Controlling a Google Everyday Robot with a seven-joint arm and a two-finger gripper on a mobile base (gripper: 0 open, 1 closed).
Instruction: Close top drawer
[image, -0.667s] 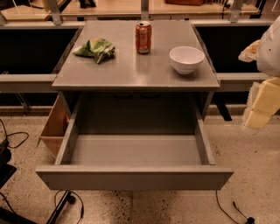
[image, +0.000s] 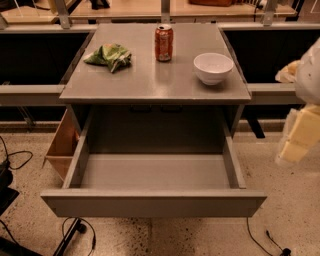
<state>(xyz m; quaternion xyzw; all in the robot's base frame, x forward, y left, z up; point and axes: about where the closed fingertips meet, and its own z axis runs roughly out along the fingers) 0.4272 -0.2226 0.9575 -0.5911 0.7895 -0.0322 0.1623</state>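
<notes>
The top drawer (image: 152, 202) of the grey metal cabinet is pulled far out toward the camera. Its plain flat front panel faces me and its deep grey interior (image: 155, 170) holds nothing. My gripper (image: 299, 136) shows as a pale cream shape at the right edge of the view. It is beside the drawer's right side, apart from it and above the floor. The white arm (image: 309, 70) rises above it.
On the cabinet top (image: 150, 87) stand a red soda can (image: 164, 43), a white bowl (image: 213, 67) and a crumpled green bag (image: 110, 55). A cardboard box (image: 62, 145) sits left of the drawer. Cables (image: 15, 160) lie on the speckled floor.
The arm and gripper at the right edge have shifted slightly lower. The drawer stays open in the same place.
</notes>
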